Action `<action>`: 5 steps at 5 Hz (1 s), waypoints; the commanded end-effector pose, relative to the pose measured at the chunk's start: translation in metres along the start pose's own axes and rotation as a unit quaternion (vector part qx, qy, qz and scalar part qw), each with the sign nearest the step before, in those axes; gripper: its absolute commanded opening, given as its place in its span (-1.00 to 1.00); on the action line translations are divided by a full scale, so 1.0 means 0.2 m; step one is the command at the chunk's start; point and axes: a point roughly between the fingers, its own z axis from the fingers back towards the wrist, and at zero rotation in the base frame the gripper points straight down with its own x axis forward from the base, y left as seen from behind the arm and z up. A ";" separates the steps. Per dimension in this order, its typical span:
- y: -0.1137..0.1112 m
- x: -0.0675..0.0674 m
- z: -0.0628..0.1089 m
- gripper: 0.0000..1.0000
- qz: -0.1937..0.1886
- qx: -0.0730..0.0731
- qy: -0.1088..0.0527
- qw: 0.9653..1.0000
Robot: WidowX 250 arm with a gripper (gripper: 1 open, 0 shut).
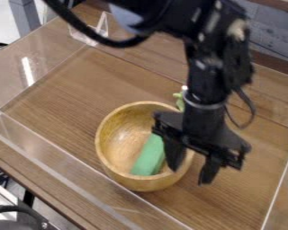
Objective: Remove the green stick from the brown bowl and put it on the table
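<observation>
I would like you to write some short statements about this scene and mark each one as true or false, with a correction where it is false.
1. The green stick lies inside the brown bowl. True.
2. The gripper is shut on the green stick. False: its fingers stand apart and the stick is not gripped; it lies in the bowl.
3. The gripper points downward over the right side of the bowl. True.
4. The bowl is turned upside down on the table. False: it stands upright with its opening facing up.
5. The table has clear walls around its edges. True.
</observation>
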 end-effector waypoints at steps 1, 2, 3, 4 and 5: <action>0.07 0.07 0.05 -1.00 -0.018 -0.006 -0.013 1.000; 0.11 0.05 0.03 -1.00 0.013 -0.007 -0.011 1.000; 0.10 0.03 0.04 -1.00 0.036 -0.011 -0.011 0.999; 0.12 0.02 -0.01 -1.00 0.071 -0.015 -0.011 0.997; 0.14 0.01 -0.06 -1.00 0.104 -0.018 -0.011 0.994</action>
